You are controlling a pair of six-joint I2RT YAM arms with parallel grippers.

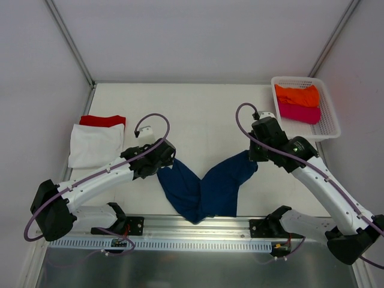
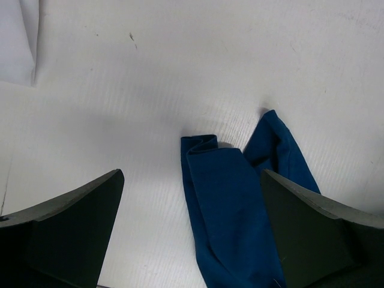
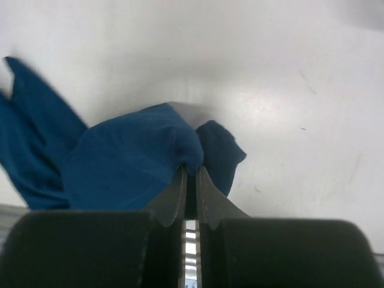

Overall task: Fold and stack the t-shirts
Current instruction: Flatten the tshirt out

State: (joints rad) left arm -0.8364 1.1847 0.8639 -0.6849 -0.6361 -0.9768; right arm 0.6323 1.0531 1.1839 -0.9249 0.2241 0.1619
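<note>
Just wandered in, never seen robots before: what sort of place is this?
Likely a robotics lab test cell, not a laundry: a left arm and right arm bolted to a white table, bare white walls around it, and a navy t-shirt between them.

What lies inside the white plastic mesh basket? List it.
In the white plastic mesh basket lie a folded orange cloth t-shirt and, touching it on the near side, a folded magenta cloth t-shirt. Anything beneath them is covered and cannot be seen.
</note>
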